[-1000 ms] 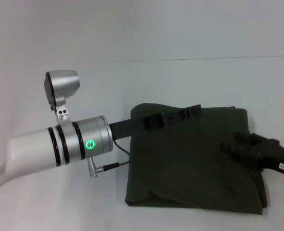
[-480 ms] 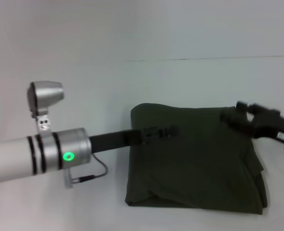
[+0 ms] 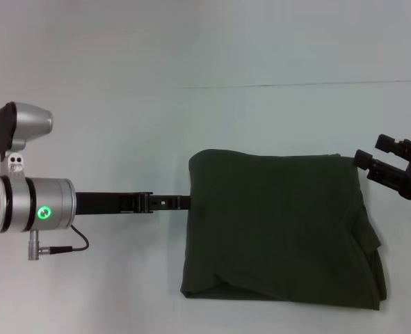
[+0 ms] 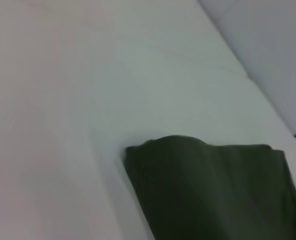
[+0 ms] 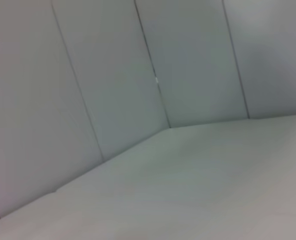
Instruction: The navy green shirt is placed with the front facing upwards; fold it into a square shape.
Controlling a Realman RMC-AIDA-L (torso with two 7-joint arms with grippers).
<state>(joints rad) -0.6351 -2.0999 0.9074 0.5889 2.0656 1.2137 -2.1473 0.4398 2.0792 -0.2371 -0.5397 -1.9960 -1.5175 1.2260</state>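
Note:
The navy green shirt (image 3: pixel 281 229) lies folded into a rough square on the white table, plain dark cloth facing up. The left wrist view shows one corner and edge of the shirt (image 4: pixel 213 195). My left gripper (image 3: pixel 184 202) reaches in from the left as a thin black bar, its tip level with the shirt's left edge and holding nothing. Off the shirt's far right corner, my right gripper (image 3: pixel 372 150) is open and empty, raised over the table. The right wrist view shows no shirt.
The white table (image 3: pixel 122 278) runs around the shirt on all sides and meets a pale wall (image 3: pixel 205 42) at the back. Grey wall panels (image 5: pixel 112 75) and bare tabletop fill the right wrist view. The left forearm (image 3: pixel 24 202), with a green light, sits at the left edge.
Both grippers have drawn back off the shirt. The left one slid away to the left, and the right one moved to the far right corner. The shirt stays folded.

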